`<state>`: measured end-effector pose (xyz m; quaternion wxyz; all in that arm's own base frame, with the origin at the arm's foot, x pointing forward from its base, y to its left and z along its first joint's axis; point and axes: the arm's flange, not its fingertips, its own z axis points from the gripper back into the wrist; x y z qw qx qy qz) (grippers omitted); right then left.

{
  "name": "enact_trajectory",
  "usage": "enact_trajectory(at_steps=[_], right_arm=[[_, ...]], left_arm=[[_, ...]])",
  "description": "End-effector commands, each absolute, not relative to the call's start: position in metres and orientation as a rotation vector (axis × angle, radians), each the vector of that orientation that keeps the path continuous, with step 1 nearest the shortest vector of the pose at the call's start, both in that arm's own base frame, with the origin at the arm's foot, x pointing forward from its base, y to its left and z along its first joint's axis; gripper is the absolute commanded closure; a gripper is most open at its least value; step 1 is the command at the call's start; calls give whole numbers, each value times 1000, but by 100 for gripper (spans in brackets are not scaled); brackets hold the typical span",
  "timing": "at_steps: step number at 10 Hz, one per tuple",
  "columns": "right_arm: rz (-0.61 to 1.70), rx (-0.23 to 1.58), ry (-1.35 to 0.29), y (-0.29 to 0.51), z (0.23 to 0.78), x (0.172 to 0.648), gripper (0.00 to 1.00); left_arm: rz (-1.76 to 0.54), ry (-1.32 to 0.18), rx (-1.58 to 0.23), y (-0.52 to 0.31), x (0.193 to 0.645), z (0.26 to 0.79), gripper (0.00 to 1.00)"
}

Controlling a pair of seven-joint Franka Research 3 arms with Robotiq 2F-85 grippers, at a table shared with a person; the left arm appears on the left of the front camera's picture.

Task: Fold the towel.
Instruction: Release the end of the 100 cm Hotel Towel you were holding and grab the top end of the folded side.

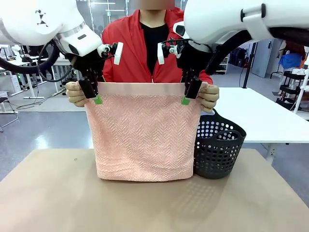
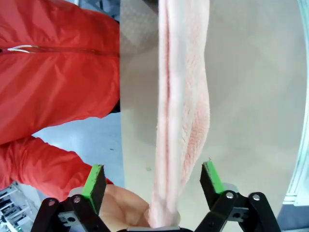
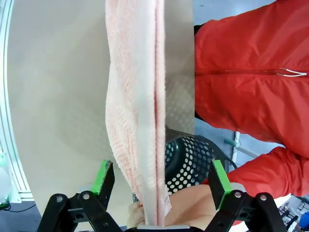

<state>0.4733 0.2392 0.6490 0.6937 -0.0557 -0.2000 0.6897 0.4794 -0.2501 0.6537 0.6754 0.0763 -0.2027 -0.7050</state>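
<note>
A person across the table holds the salmon-pink towel (image 1: 142,140) up by its top corners, so it hangs flat with its lower edge on the table. My left gripper (image 1: 95,96) straddles the top left corner beside the person's hand (image 1: 75,94). In the left wrist view the towel (image 2: 181,96) runs between the green pads of my left gripper (image 2: 152,186), which stand clear of it on both sides. My right gripper (image 1: 189,95) straddles the top right corner by the other hand (image 1: 210,96). The right wrist view shows the towel (image 3: 137,96) in the gap of my right gripper (image 3: 161,186), untouched.
A black perforated basket (image 1: 217,150) stands on the brown table (image 1: 145,208) just right of the towel and partly behind it. The person in a red jacket (image 1: 133,53) stands close behind the towel. A white table (image 1: 260,116) lies at the back right.
</note>
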Motion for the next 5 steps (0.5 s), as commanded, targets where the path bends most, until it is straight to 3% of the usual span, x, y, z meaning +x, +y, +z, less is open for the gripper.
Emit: enact_trajectory(at_steps=[1,2,3,5], right_arm=[[1555,-116,-408,238,650,477,39],[1552,-120,-407,237,649,476,61],[1546,-124,-407,236,650,476,99],[1544,-123,-400,236,648,475,100]], left_arm=[[-1580,-414,145,-249,485,657,59],[-1582,-410,148,-247,484,656,74],[-1584,-420,137,-246,483,657,100],[-1581,-414,134,-244,480,657,100]])
